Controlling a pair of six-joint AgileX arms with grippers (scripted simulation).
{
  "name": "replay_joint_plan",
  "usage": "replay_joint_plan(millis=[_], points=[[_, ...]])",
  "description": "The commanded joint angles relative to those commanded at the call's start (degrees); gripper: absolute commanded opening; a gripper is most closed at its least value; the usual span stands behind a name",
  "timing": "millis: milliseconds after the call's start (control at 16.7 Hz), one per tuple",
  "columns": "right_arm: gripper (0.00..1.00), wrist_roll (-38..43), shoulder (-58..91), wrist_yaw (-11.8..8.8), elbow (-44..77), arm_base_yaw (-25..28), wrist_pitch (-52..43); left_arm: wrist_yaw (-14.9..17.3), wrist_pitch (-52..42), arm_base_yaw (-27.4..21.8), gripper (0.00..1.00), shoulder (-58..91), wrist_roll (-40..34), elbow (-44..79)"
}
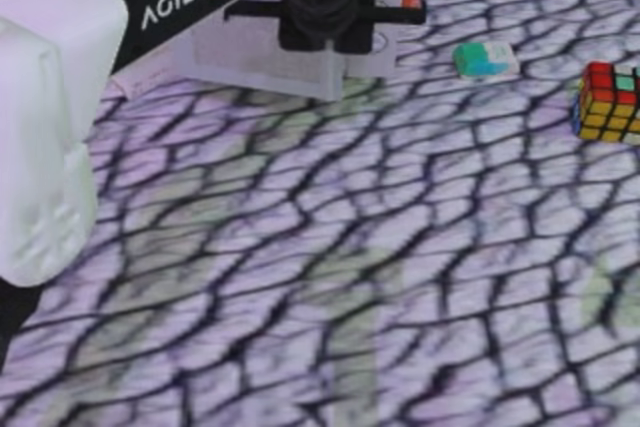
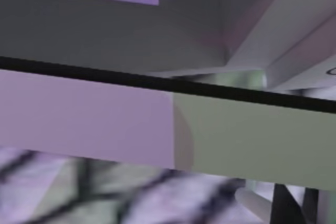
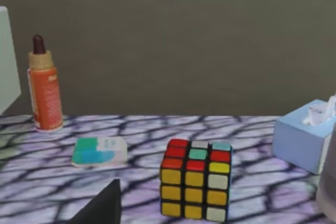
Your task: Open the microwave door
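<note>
Microwave: the microwave (image 1: 300,57) stands at the far edge of the tabletop (image 1: 330,277), left of centre in the top view, mostly hidden under the left arm

Door: the microwave door (image 1: 265,65) shows as the pale speckled panel facing the near side of the tabletop; whether it is swung out at all I cannot tell from above

Left gripper: the left gripper (image 1: 325,22) sits directly over the microwave's front top edge, its black body pressed close against the box; how its fingers stand, apart or together, cannot be told from any view

Left wrist view: filled by flat pale panels and a dark seam very close to the lens, with patterned tabletop below; too close to say which surface is the door

Key relation: the door lies just below and in front of the left gripper, its long axis running left to right across the top view, so the pull would likely have to come toward the near side of the tabletop

Nearer arm: the left arm by far

Right arm: parked off to the right; its wrist view looks across a colour cube (image 3: 195,179), a small teal card (image 3: 100,151), an orange dropper bottle (image 3: 44,90) and a blue tissue box (image 3: 304,135)
</note>
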Motion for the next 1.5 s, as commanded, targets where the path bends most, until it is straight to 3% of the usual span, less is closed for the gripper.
replay_joint_plan(millis=[360,1500], points=[[1.0,0.0,0.0,0.0,0.0,0.0,0.0,2.2,4.3,0.7,0.0,-5.0,4.7,-8.8],[1.0,0.0,0.0,0.0,0.0,0.0,0.0,2.3,4.3,0.7,0.0,-5.0,4.7,-8.8]])
